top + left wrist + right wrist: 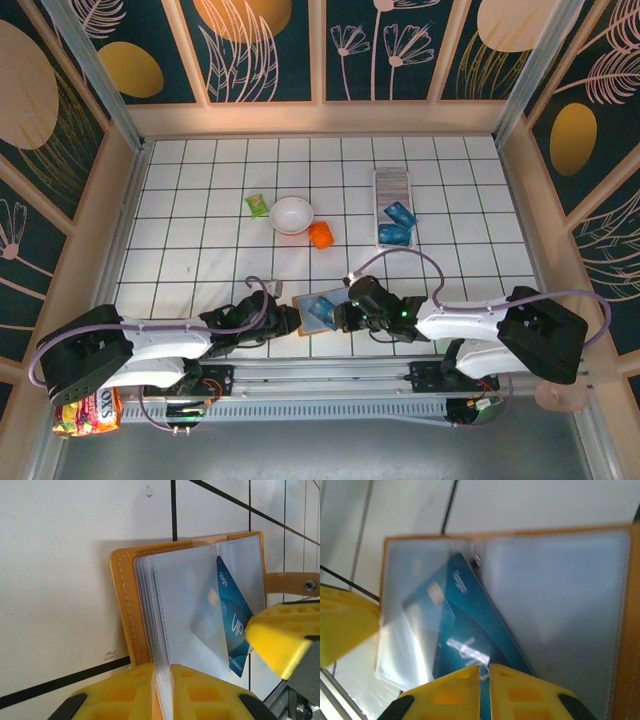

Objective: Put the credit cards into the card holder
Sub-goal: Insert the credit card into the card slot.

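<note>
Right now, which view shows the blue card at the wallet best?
Right wrist: the blue card lies large across the open orange wallet, right gripper pinching its near edge. Left wrist shows it part-hidden under a clear sleeve. In top external it is visible but small.

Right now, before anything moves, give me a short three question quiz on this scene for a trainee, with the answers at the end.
1. True or false: the left pincer is clamped on the clear sleeves of the tan-orange leather wallet.
2. What does the right pincer pinch? A) the green packet B) a bright blue credit card C) the round white bowl
3. How many blue cards rest on the long white slotted plastic card holder?

Key: 1 true; 2 B; 3 two.
</note>
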